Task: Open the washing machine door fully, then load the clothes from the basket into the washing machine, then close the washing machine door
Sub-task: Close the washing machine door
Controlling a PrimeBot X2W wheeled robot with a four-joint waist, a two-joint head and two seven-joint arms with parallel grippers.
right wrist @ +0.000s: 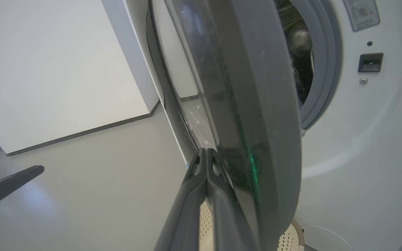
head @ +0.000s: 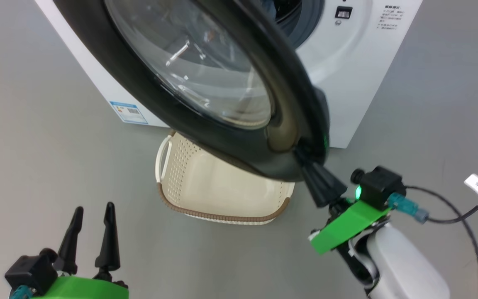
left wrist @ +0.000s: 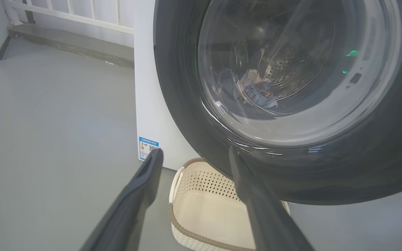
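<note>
The washing machine door [head: 112, 62] stands partly open, swung out over the basket [head: 222, 216], whose visible part holds nothing. My right gripper [head: 303, 155] is shut, its joined tips pressed against the door's lower outer edge [right wrist: 267, 104]; the right wrist view shows those closed tips [right wrist: 206, 151] at the rim. My left gripper [head: 94, 207] hangs open at the lower left, apart from everything. In the left wrist view its open fingers [left wrist: 194, 150] frame the basket [left wrist: 204, 205], and the clothes [left wrist: 257, 90] lie inside the steel drum, seen through the door glass [left wrist: 180, 87].
The white washing machine [head: 347, 83] carries a blue label [head: 129, 113] low on its side. Grey floor surrounds it. A black cable [head: 463, 216] trails from my right wrist. A white railing [left wrist: 82, 17] runs behind the machine, and a white wall [right wrist: 47, 69] stands to its side.
</note>
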